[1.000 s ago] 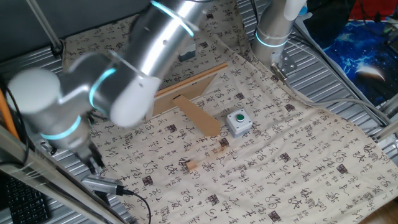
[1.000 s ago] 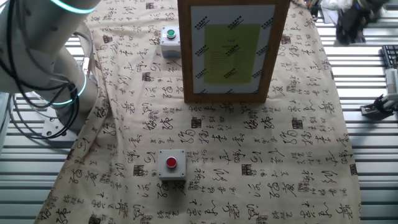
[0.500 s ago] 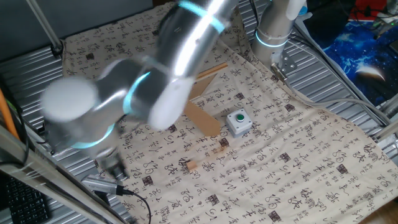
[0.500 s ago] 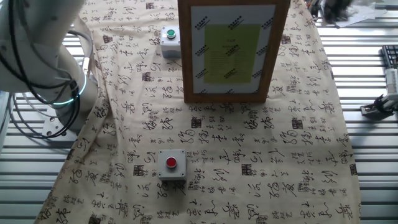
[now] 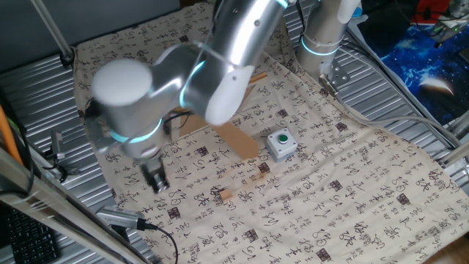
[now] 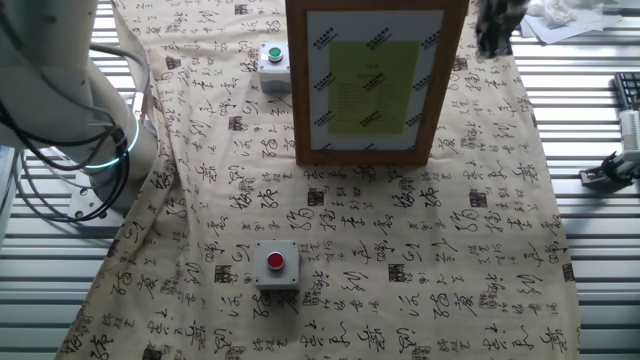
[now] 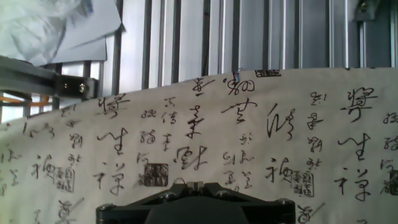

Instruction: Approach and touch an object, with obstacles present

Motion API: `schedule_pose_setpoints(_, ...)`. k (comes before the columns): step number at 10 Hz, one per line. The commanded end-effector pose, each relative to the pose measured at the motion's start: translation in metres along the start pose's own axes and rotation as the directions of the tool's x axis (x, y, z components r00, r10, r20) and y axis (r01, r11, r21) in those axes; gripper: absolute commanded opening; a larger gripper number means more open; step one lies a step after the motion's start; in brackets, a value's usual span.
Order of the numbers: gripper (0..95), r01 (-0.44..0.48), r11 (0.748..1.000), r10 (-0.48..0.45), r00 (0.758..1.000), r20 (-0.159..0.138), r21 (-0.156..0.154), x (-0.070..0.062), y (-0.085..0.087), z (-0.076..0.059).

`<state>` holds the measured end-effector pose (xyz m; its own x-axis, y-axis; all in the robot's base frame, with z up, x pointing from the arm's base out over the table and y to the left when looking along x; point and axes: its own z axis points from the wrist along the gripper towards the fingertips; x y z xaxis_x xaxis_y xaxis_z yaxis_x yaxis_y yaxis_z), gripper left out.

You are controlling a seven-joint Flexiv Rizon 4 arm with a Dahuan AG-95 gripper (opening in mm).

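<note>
Hand (image 5: 155,180) swung over printed cloth (image 5: 330,183), gripper shut, flat tan wooden board (image 6: 375,80) propped upright

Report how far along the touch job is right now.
Done: nothing touched yet. In hand: the gripper hangs over the cloth's edge, on the back side of the wooden board, apart from both boxes. Left: get past the board to a button, either the green button box or the red button box, and touch it.

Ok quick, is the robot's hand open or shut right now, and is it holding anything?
Gripper: shut. Nothing can be seen in it; it hangs over the printed cloth.
</note>
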<state>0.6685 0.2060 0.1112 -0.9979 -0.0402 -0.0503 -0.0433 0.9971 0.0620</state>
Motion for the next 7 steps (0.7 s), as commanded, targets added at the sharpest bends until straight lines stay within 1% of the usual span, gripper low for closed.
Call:
schedule_pose_setpoints(1, 0.0, -0.007, 1.000, 0.007, 1.000, 0.005, -0.005, 0.002, 0.004, -0.003)
schedule_pose_setpoints(3, 0.0, -0.017, 1.000, 0.017, 1.000, 0.007, -0.005, 0.006, 0.013, -0.003)
schedule_pose_setpoints(4, 0.0, -0.026, 1.000, 0.026, 1.000, 0.008, 0.000, 0.010, 0.022, -0.002)
schedule_pose_setpoints(5, 0.0, -0.030, 1.000, 0.030, 1.000, 0.008, 0.006, 0.012, 0.026, -0.003)
schedule_pose_setpoints(7, 0.0, -0.038, 0.999, 0.038, 0.999, 0.007, 0.009, 0.015, 0.030, -0.005)
